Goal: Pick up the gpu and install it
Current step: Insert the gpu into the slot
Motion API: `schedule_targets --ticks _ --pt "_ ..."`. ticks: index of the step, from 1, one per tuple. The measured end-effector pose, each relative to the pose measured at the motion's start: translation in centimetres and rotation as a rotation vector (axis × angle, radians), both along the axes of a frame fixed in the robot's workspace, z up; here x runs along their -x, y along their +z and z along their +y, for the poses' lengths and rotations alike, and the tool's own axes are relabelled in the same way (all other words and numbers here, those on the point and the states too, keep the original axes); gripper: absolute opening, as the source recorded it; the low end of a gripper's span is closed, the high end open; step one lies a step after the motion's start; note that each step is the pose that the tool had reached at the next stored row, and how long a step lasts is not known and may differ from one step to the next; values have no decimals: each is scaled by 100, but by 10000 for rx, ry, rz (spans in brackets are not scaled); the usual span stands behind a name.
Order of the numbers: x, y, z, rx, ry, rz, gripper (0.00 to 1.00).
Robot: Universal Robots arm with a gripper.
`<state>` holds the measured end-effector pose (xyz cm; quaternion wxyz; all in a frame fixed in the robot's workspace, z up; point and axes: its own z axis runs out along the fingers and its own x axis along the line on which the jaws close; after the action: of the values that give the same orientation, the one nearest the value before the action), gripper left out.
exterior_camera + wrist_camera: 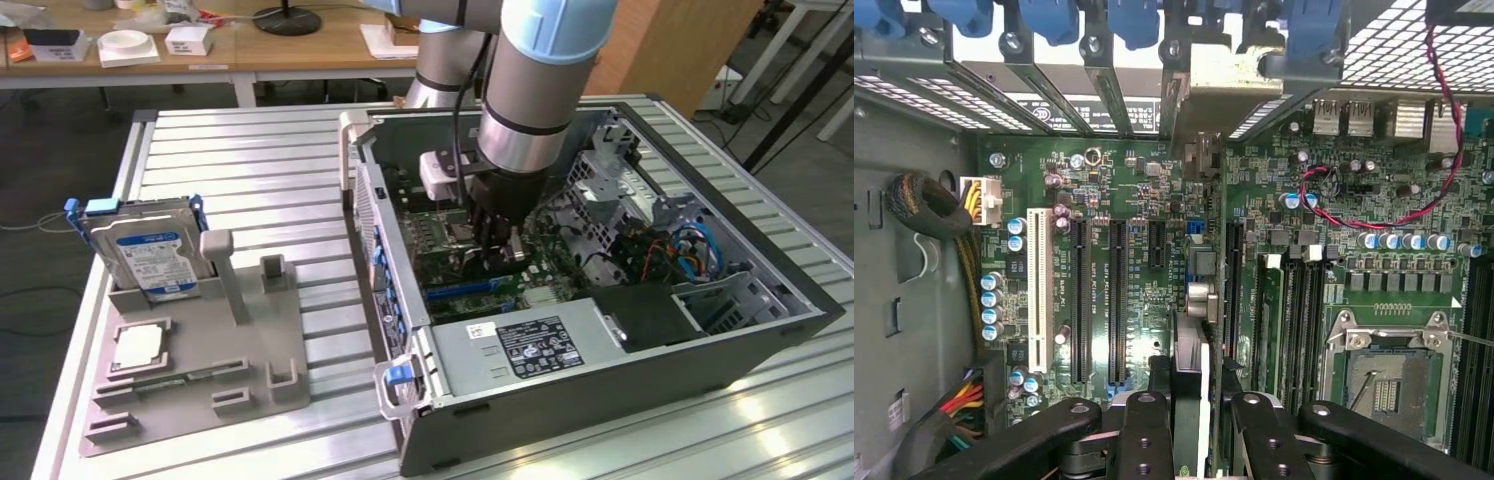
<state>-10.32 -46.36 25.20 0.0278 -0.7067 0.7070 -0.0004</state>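
gpu [1197,300] is inside the computer case [747,330], seen edge-on over the motherboard [1104,180]. The gripper [1192,385] holds it, with the two fingers [1144,430] closed narrowly on the thin card.

From the exterior view's left to its right, the table [254,170] carries first a grey holder [200,370] near its left edge, with a hard drive [150,255] upright in it. Then comes the open case, which reaches almost to the right edge of the tabletop. The arm goes down into the case from above.

I think the main danger is a crooked entry. The card is near the long black slots [1118,300], but I cannot tell if it is exactly over one of them, or if it touches already. Pressure on a shifted card could damage the contacts or the slot. The metal bracket end is close to the rear frame with the blue clips [1134,20] and could catch there. The grip takes only a thin edge, so the card could also tilt or slip.

The card sits directly between the fingertips, below the hand, and its bracket end reaches past them toward the rear frame
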Motion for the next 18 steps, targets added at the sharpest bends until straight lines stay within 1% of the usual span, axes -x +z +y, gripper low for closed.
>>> schedule_targets --ticks 5,18 --pt "9 -5 1 -1 0 -31 28" --pt "37 -20 0 0 1 -59 28"
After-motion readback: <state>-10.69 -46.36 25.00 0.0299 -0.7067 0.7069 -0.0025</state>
